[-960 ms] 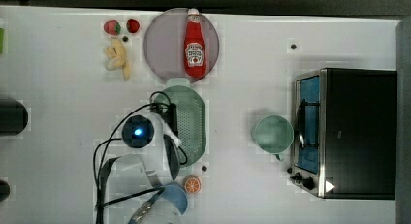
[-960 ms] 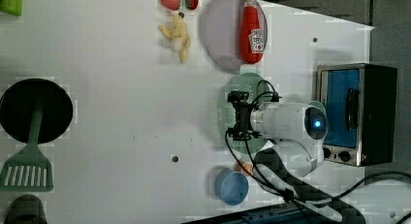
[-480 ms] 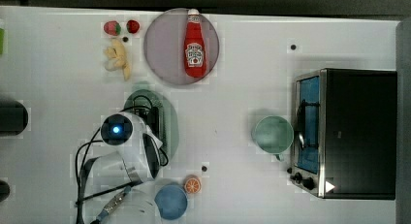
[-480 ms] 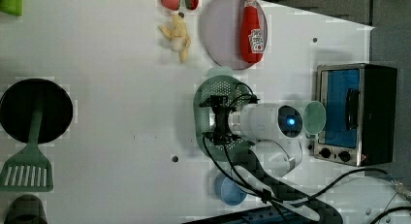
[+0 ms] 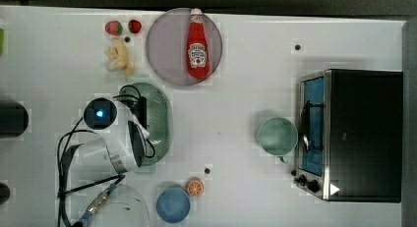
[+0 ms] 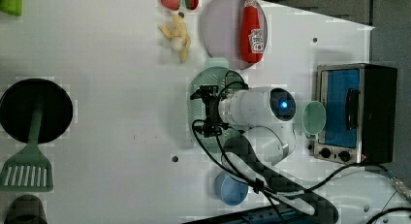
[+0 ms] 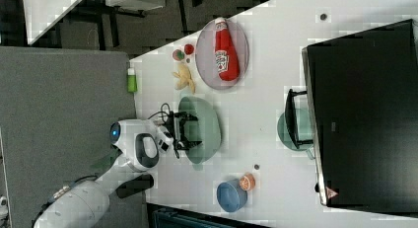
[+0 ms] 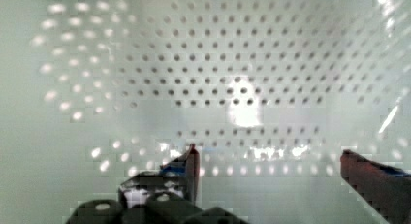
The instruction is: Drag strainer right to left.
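The strainer (image 5: 161, 120) is a pale mint-green oval with a grid of tiny holes, lying on the white table just below the purple plate in the top view. My gripper (image 5: 142, 123) points down into its bowl, open, with the fingers spread wide apart inside it. The left view has the strainer (image 6: 203, 81) partly under the gripper (image 6: 206, 112). In the right view the gripper (image 7: 190, 129) sits over the strainer (image 7: 208, 127). The wrist view looks straight at the strainer's perforated floor (image 8: 232, 64), and the gripper (image 8: 269, 153) holds nothing between its two fingertips.
A purple plate (image 5: 162, 45) carries a ketchup bottle (image 5: 197, 45). A banana (image 5: 119, 56) and strawberries (image 5: 114, 27) lie at the top view's left of it. A green cup (image 5: 276, 136) stands beside the toaster oven (image 5: 361, 133). A blue bowl (image 5: 173, 204) and an orange slice (image 5: 195, 186) lie nearer.
The strainer and my arm have slid together toward the top view's left, away from the green cup. The gripper has stayed open inside the bowl.
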Available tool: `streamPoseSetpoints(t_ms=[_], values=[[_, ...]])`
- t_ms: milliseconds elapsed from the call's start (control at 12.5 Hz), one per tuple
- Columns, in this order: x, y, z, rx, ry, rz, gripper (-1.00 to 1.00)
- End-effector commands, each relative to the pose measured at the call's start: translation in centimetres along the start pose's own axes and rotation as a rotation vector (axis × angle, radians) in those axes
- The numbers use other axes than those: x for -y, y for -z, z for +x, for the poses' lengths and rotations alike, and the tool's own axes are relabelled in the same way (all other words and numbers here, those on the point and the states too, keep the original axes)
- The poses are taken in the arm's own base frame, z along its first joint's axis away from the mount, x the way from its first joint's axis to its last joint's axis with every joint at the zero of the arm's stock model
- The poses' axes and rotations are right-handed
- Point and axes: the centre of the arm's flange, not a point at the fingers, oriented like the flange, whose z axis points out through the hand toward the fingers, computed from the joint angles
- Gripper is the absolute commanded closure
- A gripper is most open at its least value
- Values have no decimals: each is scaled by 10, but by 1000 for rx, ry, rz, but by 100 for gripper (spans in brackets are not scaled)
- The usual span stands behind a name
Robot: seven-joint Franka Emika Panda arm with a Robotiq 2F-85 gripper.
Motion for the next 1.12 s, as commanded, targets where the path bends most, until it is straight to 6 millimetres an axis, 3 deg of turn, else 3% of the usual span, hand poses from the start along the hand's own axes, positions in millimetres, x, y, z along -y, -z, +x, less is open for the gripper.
streamPoseSetpoints(t_ms=[80,720,1120], values=[[-9,-3,-59,39,2,-4,-100],[-8,-10,-115,98,-104,-4,-100],[-9,-14,-147,112,-71,8,-100]])
